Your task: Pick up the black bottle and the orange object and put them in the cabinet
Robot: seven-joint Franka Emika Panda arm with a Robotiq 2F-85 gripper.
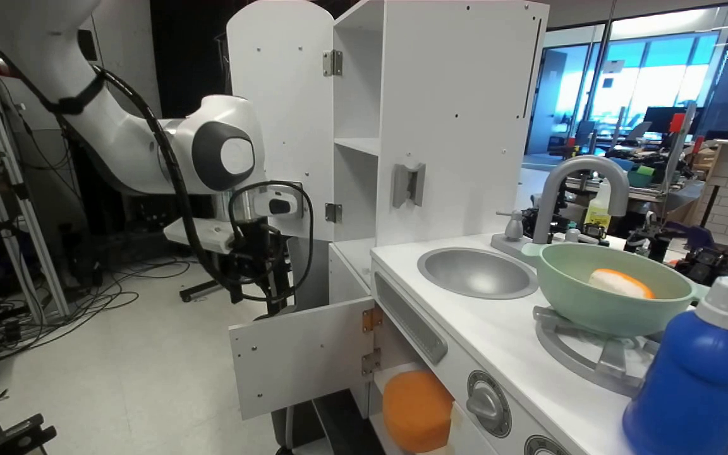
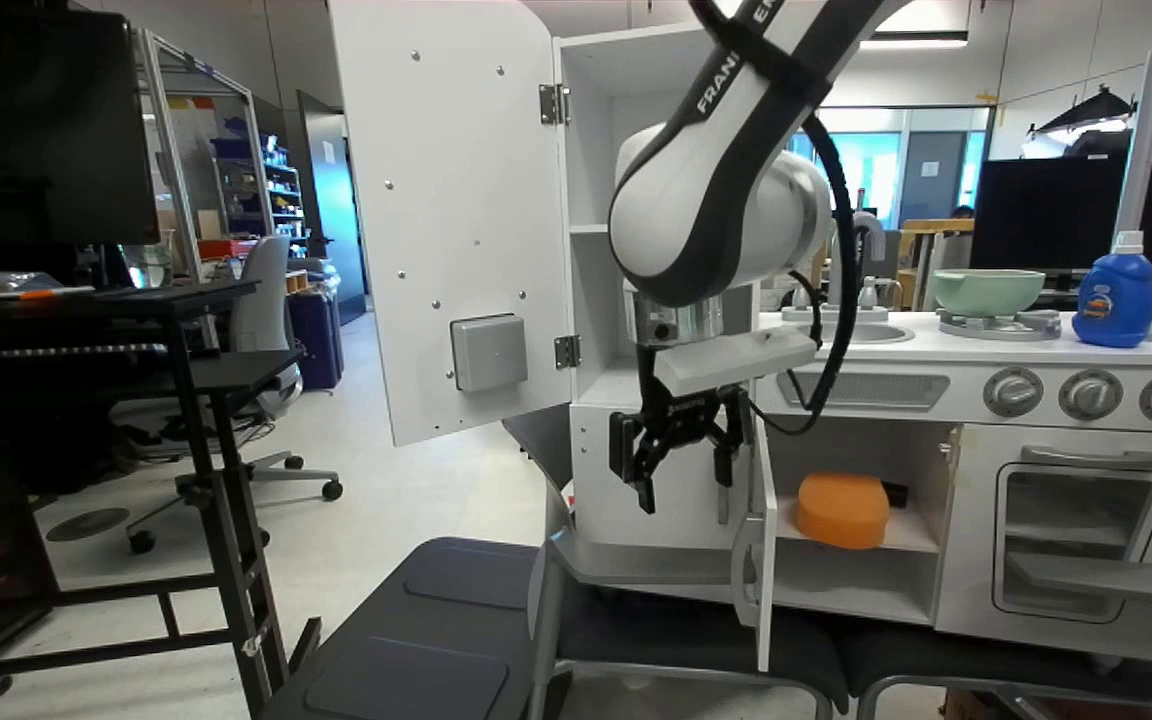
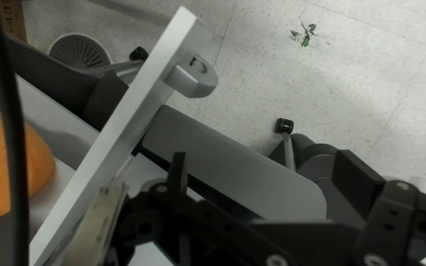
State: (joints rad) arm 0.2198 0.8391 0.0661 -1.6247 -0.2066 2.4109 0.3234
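Wrist view finds the robot's gripper (image 3: 266,170) just outside the white cabinet (image 2: 871,448), its fingers (image 3: 355,181) spread wide with nothing between them. It hangs on the side of the door (image 3: 124,122) that bears the handle (image 3: 194,79); the door stands open, presumably to give the arm (image 2: 716,230) a free path to the shelf (image 2: 904,532). On that shelf, inside the cabinet, rests the orange lump (image 1: 416,411), visible in both exterior views. It sits by the front edge, perhaps because the black bottle (image 2: 895,494), if that is the dark shape jutting out past it in an exterior view, takes up the space behind. With both apparently stowed, the job looks all but done, and the gripper's place beyond the door seems chosen to leave the pair undisturbed. Bright and smooth, the lump (image 2: 842,510) looks flat-topped with soft corners in an exterior view, more like a dome from the wrist, where a black cable (image 3: 12,129) crosses in front of it. Of the bottle only a short black end shows; its neck cannot be made out, nor whether it touches the lump.
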